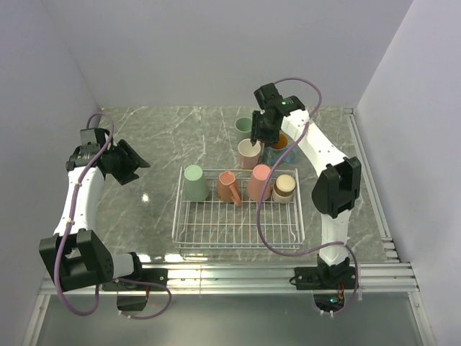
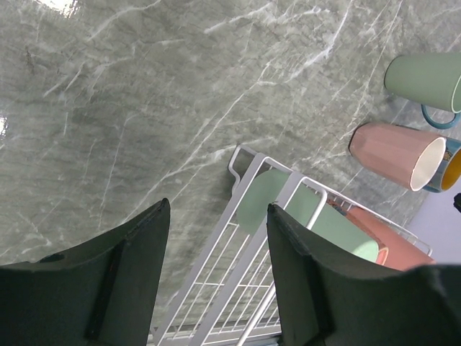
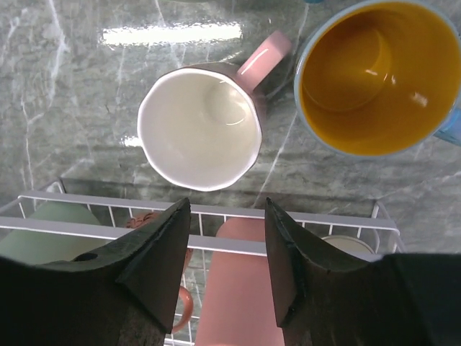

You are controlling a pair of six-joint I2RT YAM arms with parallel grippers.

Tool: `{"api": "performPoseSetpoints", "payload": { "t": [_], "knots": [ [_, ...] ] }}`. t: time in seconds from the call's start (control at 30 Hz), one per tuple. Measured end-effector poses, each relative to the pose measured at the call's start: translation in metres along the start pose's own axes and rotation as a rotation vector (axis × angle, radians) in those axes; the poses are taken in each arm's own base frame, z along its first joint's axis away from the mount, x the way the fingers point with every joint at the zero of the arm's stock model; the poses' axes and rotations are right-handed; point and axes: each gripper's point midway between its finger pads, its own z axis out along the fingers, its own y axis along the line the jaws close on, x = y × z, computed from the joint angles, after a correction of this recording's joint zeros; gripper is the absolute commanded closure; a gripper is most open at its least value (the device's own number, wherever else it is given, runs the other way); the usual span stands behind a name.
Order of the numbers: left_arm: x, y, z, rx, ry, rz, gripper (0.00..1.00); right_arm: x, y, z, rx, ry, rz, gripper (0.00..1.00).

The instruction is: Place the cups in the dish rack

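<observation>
The white wire dish rack [image 1: 177, 209] holds an upturned sage green cup [image 1: 193, 182], a salmon mug [image 1: 228, 186], a tall pink cup [image 1: 259, 182] and a short brown cup [image 1: 284, 187]. Behind it on the table stand a green mug [image 1: 243, 128], a pink mug [image 1: 249, 153] with a white inside and a blue mug [image 1: 279, 148] with a yellow inside. My right gripper [image 3: 227, 216] hangs open over the rack's far rim [image 3: 288, 216], just short of the pink mug [image 3: 198, 128] and the blue mug [image 3: 378, 76], holding nothing. At the left, my left gripper [image 1: 133, 171] is open and empty, off the rack's far left corner [image 2: 248, 155].
White walls close in the marble table at the back and sides. A metal rail runs along the right edge [image 1: 371, 180] and the near edge. My right arm [image 1: 335, 187] rises beside the rack's right side.
</observation>
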Motion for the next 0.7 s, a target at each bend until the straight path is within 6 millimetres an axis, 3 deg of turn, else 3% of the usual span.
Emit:
{"api": "performPoseSetpoints", "payload": {
  "t": [0.7],
  "knots": [
    [0.002,0.002,0.0,-0.005,0.006,0.016,0.39,0.017,-0.013,0.066,0.103,0.086,0.025,0.52]
  ]
}}
